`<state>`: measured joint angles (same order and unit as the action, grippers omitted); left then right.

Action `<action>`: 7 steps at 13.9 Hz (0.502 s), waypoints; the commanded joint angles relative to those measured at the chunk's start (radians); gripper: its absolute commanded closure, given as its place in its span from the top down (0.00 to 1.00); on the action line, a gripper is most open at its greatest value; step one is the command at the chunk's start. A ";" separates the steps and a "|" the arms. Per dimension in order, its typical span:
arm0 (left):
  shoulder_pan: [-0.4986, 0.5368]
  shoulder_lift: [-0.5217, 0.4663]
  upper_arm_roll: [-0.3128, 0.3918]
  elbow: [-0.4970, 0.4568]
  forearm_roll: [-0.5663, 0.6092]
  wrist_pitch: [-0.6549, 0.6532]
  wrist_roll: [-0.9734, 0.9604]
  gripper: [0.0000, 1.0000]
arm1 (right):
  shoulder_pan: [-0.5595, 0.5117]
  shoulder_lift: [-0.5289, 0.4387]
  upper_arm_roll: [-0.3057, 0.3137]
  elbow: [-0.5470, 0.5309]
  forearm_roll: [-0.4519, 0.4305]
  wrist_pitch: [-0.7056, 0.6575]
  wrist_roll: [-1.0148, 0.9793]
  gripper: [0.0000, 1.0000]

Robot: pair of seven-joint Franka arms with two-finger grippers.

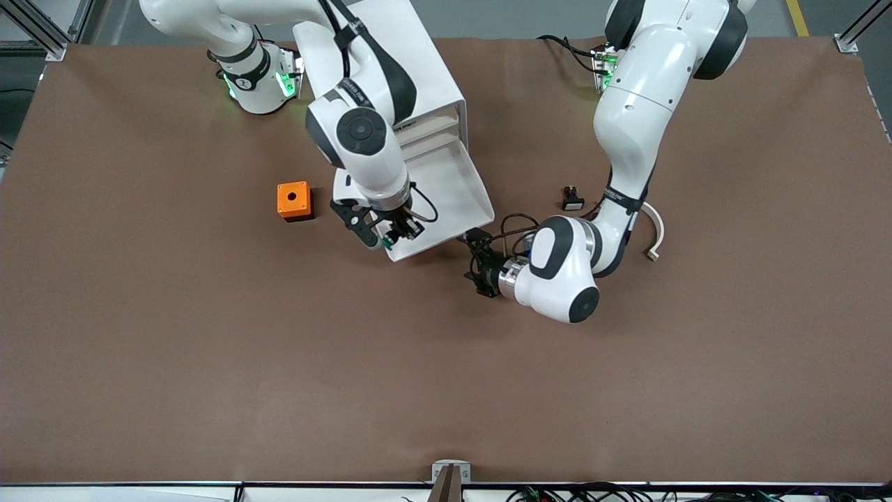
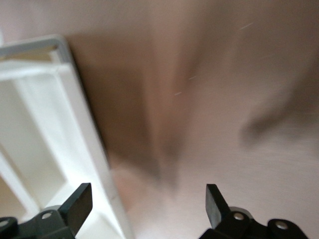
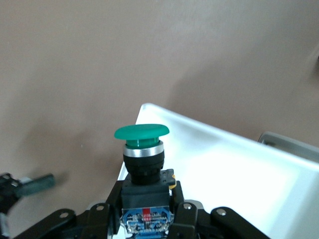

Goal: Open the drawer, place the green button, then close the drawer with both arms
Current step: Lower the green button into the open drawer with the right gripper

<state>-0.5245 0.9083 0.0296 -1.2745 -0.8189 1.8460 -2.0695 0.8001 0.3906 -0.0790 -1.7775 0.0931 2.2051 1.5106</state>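
Observation:
The white cabinet [image 1: 418, 63] stands near the robots' bases, and its drawer [image 1: 449, 178] is pulled open toward the front camera. My right gripper [image 1: 391, 233] is over the drawer's front corner at the right arm's end. It is shut on the button [image 1: 385, 242]. In the right wrist view my right gripper [image 3: 146, 201] grips the button's black body, with the green cap [image 3: 142, 132] pointing away over the drawer's rim [image 3: 164, 115]. My left gripper [image 1: 475, 239] is low by the drawer's other front corner, open and empty. In the left wrist view, my left gripper [image 2: 148, 204] straddles the drawer's front wall [image 2: 82, 124].
An orange cube with a hole [image 1: 293, 201] sits on the brown table toward the right arm's end. A small black part with a white face [image 1: 572, 200] and a curved beige piece [image 1: 655, 233] lie by the left arm.

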 commanded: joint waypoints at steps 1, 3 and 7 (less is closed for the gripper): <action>-0.015 -0.064 0.012 0.009 0.143 -0.002 0.005 1.00 | 0.056 -0.004 -0.011 -0.020 0.005 0.044 0.087 0.00; -0.008 -0.097 0.016 0.038 0.193 -0.002 0.008 1.00 | 0.083 0.013 -0.011 -0.022 0.004 0.071 0.151 0.00; -0.002 -0.181 0.098 0.038 0.318 -0.004 0.169 1.00 | 0.111 0.037 -0.011 -0.020 0.004 0.077 0.218 0.00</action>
<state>-0.5233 0.7721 0.0859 -1.2175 -0.5552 1.8465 -1.9758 0.8925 0.4237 -0.0795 -1.7928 0.0931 2.2689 1.6891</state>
